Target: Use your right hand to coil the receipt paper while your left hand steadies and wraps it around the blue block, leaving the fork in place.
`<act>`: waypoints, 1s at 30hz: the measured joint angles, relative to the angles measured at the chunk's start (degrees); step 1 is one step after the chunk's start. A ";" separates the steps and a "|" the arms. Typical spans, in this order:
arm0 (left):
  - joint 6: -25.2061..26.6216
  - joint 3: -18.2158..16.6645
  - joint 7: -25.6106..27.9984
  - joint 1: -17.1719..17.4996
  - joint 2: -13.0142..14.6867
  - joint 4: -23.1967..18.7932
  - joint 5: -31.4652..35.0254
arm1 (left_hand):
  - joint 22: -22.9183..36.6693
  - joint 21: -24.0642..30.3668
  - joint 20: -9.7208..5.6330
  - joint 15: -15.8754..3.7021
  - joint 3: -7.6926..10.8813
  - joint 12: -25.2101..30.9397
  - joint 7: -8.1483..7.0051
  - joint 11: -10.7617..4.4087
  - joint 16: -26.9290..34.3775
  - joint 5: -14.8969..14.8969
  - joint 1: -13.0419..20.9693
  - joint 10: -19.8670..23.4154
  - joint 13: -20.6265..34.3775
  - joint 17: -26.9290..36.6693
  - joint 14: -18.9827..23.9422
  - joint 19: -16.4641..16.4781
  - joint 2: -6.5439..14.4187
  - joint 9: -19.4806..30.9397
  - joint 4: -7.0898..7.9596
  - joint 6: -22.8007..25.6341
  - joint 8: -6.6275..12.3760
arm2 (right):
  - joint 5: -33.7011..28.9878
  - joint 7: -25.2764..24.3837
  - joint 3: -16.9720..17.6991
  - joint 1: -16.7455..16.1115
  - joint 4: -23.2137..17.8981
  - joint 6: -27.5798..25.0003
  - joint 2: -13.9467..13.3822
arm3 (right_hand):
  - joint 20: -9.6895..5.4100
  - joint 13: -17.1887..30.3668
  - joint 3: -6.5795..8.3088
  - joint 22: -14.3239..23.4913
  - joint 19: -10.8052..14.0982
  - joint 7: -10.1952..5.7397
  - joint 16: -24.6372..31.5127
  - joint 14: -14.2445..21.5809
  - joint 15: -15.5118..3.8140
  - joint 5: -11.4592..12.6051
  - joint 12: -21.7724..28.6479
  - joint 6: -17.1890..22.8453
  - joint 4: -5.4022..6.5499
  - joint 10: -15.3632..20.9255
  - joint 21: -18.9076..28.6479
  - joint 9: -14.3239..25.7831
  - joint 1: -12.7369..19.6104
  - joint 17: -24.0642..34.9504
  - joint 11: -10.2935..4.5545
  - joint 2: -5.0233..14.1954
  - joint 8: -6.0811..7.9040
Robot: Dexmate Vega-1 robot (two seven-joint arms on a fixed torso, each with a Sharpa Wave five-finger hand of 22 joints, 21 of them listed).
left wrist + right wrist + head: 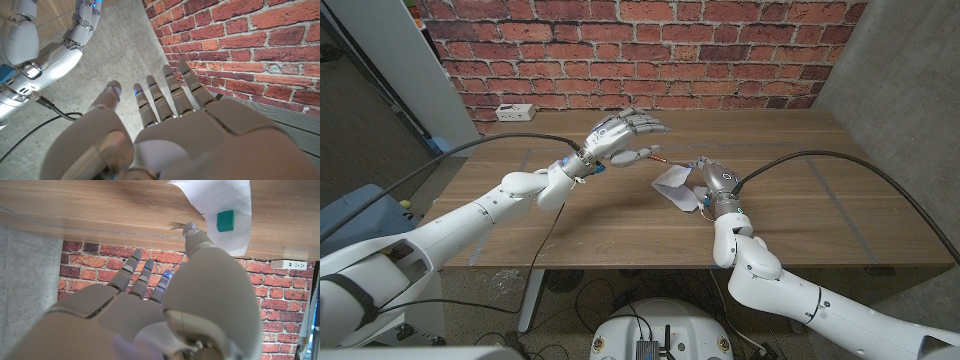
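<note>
Judging from the layout, coiling has barely begun: receipt paper [227,200] lies loose over the blue block [225,220] on the bench [800,215], right robot hand [712,182] alongside and left robot hand [620,135] raised, both released; next, right fingers must catch the paper's edge.

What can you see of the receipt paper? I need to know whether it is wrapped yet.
The receipt paper is a white, thin, crumpled sheet lying loose on the wooden table, just left of the right hand. In the right wrist view it spreads wide with the small blue block on it, unwrapped. Whether the hand touches it cannot be told.
</note>
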 measured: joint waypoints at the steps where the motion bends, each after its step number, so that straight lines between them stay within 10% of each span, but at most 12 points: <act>1: -0.05 0.00 -0.05 -0.01 -0.03 0.01 0.00 | 0.00 0.00 0.00 0.00 0.00 0.00 0.00 0.00 0.00 0.00 -0.11 0.00 0.00 0.00 0.00 0.00 -0.01 0.00 0.00 0.00 0.00 | -0.05 -0.01 0.06 -0.21 -0.10 -0.03 -0.03 | 0.00 -0.05 -0.03 0.00 0.00 0.00 0.20 0.00 0.00 0.00 0.00 0.00 0.03 -0.08 0.00 0.00 0.00 0.00 0.08 0.00 0.00; 21: -1.15 -0.92 -3.22 0.66 0.46 -1.27 -1.64 | 0.29 -0.56 1.23 0.32 -1.64 -0.38 0.95 1.04 0.00 0.00 -5.77 -0.61 -0.01 0.27 -0.73 -1.24 0.23 0.00 2.44 -0.34 -0.21 | -1.78 -5.49 1.05 -2.26 4.52 10.57 1.53 | 0.22 -0.09 -4.33 0.00 0.84 0.00 1.00 0.57 0.08 0.56 -0.11 -2.85 1.87 -1.34 0.00 -0.01 -3.42 0.39 0.17 -2.79 -0.83; 30: -2.48 -1.83 -5.48 1.21 0.78 -1.69 -2.91 | 0.29 -0.97 1.43 0.32 -2.12 -0.38 1.25 1.35 0.00 0.00 -7.34 -0.91 -0.01 0.27 -0.73 -1.43 0.05 0.00 3.39 -0.64 -0.45 | -4.09 -10.12 1.60 -2.74 8.83 17.82 2.98 | -0.81 -0.08 -6.45 0.00 3.92 2.66 3.51 5.84 -0.08 1.88 2.51 29.22 1.71 9.43 0.95 0.16 -1.74 0.67 0.02 -0.91 7.53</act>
